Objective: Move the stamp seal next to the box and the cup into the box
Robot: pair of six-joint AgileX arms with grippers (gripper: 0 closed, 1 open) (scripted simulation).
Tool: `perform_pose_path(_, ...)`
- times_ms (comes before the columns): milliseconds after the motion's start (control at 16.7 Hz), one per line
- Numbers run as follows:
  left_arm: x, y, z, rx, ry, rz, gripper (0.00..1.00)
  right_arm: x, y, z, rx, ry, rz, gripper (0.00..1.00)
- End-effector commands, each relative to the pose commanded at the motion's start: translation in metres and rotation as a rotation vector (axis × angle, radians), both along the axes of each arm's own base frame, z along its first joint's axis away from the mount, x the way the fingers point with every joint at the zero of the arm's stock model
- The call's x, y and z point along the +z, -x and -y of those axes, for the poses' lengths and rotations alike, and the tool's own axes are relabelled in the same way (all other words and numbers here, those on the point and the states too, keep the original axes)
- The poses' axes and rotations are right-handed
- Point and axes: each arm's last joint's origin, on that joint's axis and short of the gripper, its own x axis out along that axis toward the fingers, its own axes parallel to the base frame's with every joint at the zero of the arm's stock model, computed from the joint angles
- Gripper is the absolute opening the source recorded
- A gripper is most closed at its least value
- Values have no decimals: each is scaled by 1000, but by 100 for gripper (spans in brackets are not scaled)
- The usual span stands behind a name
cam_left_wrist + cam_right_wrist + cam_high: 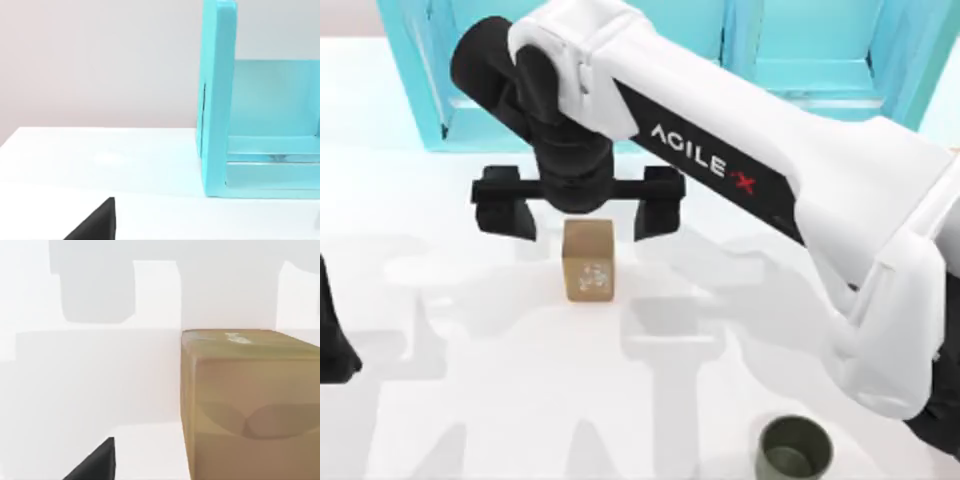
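Right gripper [582,212] poised above stamp seal [589,261], jaws spread wide, gripping nothing. Cup [796,449] well apart from seal. Turquoise shelf unit [820,60] stands behind seal.

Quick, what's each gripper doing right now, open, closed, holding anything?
Right gripper: open, empty, jaws spread just behind the stamp seal.
Left gripper: parked at the table's left edge; cannot be told.
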Motion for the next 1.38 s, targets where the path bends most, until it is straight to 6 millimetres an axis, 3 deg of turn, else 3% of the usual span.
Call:
perform_pose_path(360, 0, 0, 0, 0, 0, 0, 100, -57, -9, 0, -1, 0, 0, 100)
perform_pose_path(660, 0, 0, 0, 0, 0, 0, 100, -62, -10, 0, 0, 0, 0, 100)
perform_pose_path(1380, 0, 0, 0, 0, 0, 0, 100, -62, -10, 0, 0, 0, 0, 10)
